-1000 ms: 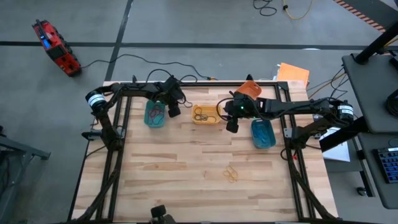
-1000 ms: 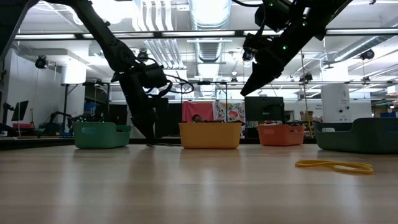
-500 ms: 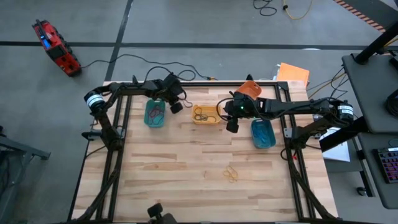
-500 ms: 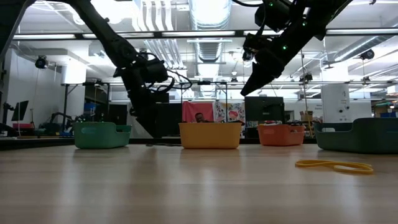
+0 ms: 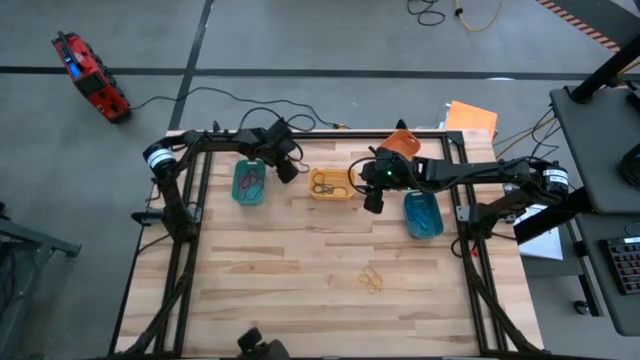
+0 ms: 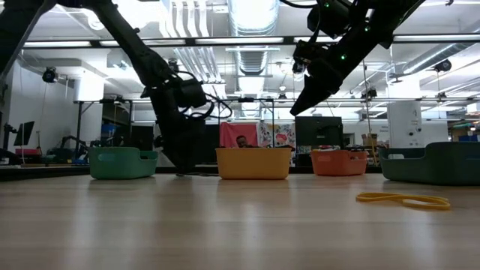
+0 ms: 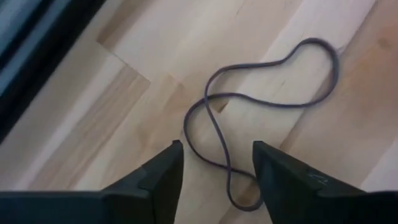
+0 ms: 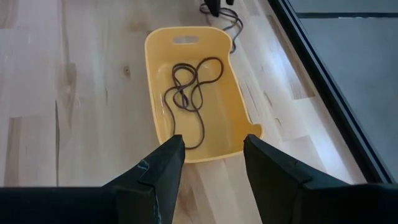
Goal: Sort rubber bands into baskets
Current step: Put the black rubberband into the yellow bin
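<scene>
Your left gripper (image 5: 289, 170): fingers (image 7: 163, 177) apart, empty, over bare surface (image 5: 300, 270) between teal basket (image 5: 249, 183) and yellow basket (image 5: 331, 185); dark rubber band (image 7: 261, 118) lies flat beneath. Your right gripper (image 5: 373, 203): fingers parted, empty, above surface at yellow basket's 4 o'clock. Yellow basket holds dark bands (image 8: 189, 90). Blue basket (image 5: 422, 214), orange basket (image 5: 402, 143) right. Yellow bands (image 5: 372, 279) loose at 6 o'clock.
</scene>
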